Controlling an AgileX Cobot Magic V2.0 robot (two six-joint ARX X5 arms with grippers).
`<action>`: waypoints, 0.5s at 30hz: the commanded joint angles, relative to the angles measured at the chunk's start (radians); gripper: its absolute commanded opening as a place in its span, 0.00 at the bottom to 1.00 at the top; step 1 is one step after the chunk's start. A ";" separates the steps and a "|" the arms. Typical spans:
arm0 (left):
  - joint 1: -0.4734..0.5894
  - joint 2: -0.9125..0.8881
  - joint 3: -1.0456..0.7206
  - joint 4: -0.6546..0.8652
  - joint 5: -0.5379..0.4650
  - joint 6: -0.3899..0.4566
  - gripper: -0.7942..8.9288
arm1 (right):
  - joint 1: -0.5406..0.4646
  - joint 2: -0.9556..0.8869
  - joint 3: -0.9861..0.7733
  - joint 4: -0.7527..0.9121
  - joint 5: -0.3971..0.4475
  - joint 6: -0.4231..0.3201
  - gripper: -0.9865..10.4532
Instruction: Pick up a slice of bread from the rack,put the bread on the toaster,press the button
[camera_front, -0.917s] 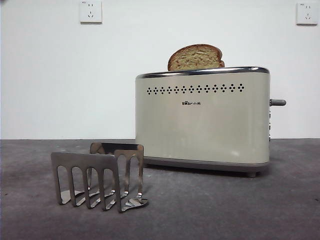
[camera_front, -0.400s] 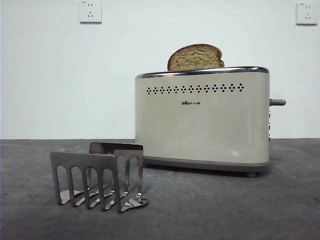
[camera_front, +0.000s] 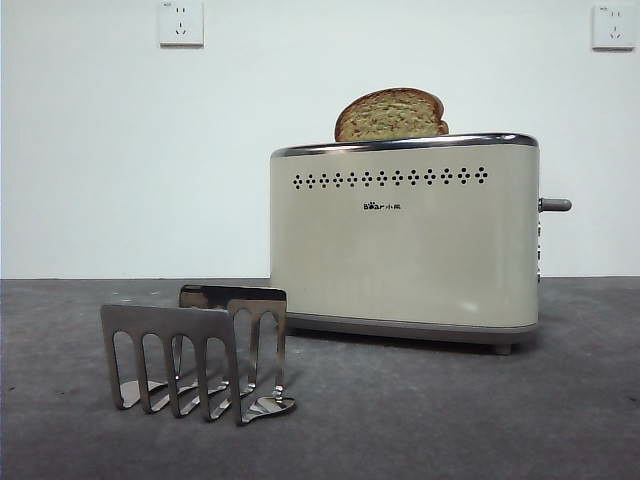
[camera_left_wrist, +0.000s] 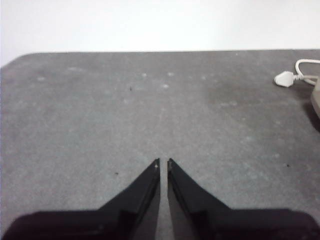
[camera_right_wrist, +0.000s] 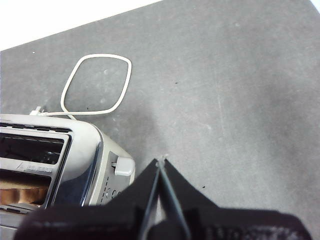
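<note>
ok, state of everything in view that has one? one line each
slice of bread: standing in the toaster, top half sticking out
toaster: upright, one slot loaded
button: up, not pressed
rack: no bread in it
left gripper: shut, holds nothing, over bare table
right gripper: shut, holds nothing, beside the toaster's button end

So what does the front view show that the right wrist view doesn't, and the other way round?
Only the front view shows the small shiny steel toast rack, holding no bread, and two wall sockets. Only the right wrist view shows the looped white cord and the shut right hand above the toaster's dark-grey lever button. Both show the cream-beige toaster with the brown-crusted bread slice in a slot.
</note>
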 joint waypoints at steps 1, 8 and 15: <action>0.003 0.012 -0.010 0.006 -0.002 -0.005 0.11 | 0.001 0.004 0.003 0.002 0.001 -0.010 0.09; 0.003 0.050 -0.010 0.006 -0.002 -0.005 0.11 | 0.001 0.005 0.003 0.002 0.001 -0.010 0.09; 0.003 0.082 -0.010 0.006 -0.002 -0.005 0.11 | -0.001 -0.031 -0.006 0.011 0.025 -0.014 0.09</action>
